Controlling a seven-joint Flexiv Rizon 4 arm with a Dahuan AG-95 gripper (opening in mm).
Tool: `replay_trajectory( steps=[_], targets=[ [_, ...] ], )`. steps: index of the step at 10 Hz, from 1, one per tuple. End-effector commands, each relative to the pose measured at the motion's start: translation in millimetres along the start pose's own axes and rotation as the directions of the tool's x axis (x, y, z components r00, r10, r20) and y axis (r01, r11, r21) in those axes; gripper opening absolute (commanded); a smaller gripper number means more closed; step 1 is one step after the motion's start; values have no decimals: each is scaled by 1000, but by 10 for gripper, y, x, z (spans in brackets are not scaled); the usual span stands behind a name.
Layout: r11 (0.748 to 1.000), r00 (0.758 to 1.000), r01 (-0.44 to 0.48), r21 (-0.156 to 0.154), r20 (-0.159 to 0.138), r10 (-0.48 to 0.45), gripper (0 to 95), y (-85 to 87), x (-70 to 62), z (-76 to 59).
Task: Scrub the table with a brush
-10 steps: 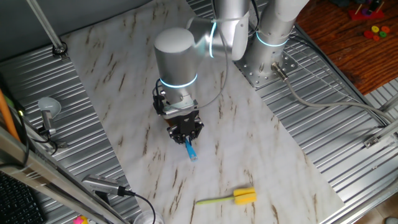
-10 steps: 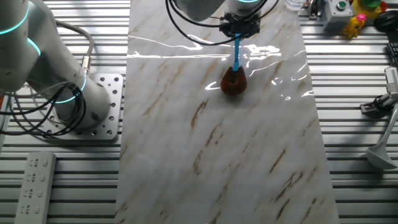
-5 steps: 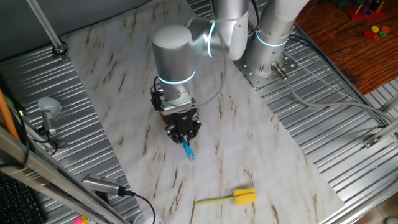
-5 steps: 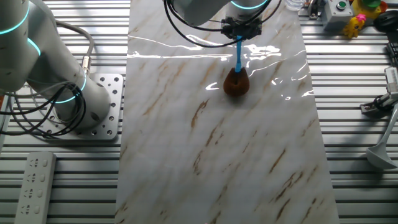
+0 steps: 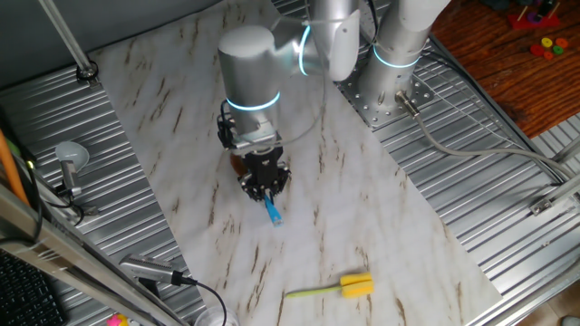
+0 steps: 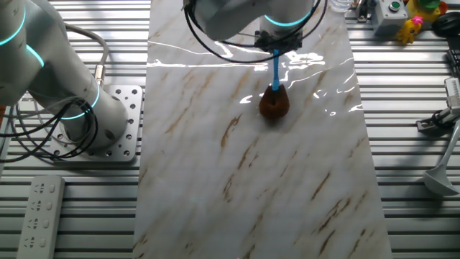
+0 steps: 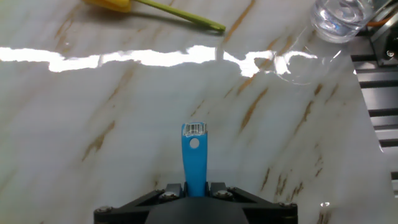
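Hand view: gripper (image 7: 196, 186) pinching brush (image 6: 274, 99) handle; bristle head out of sight; scrubbing progressing.

Ribbed grey metal surround (image 6: 410, 180) on every side of me, reddish wooden floor (image 5: 494, 54) past its far corner, bright overhead light glaring in white streaks (image 7: 124, 57) below me

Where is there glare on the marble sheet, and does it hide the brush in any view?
Hand view: a bright glare band crosses the table, above the brush handle. The other fixed view: white streaks beside the handle; brush head stays clear.
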State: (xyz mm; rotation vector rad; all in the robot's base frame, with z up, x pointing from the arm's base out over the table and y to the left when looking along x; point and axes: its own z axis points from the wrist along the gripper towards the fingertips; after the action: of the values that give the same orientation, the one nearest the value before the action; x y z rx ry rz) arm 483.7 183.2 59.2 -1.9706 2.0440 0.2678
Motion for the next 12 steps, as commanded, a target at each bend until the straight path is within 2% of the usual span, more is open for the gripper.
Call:
replay_trajectory(
  steps=[1, 3, 6, 10, 12],
  targets=[
    [1000, 1000, 11, 2, -3, -11, 0, 8, 52, -29],
    [1000, 1000, 23, 0, -7, -23, 0, 22, 109, -49],
    [1000, 1000, 7, 0, -3, -7, 0, 52, 103, -1],
    [1000, 1000, -20, 0, 3, 20, 0, 39, -82, 130],
    [999, 999, -42, 2, -6, 42, 0, 42, -230, 167]
  ],
)
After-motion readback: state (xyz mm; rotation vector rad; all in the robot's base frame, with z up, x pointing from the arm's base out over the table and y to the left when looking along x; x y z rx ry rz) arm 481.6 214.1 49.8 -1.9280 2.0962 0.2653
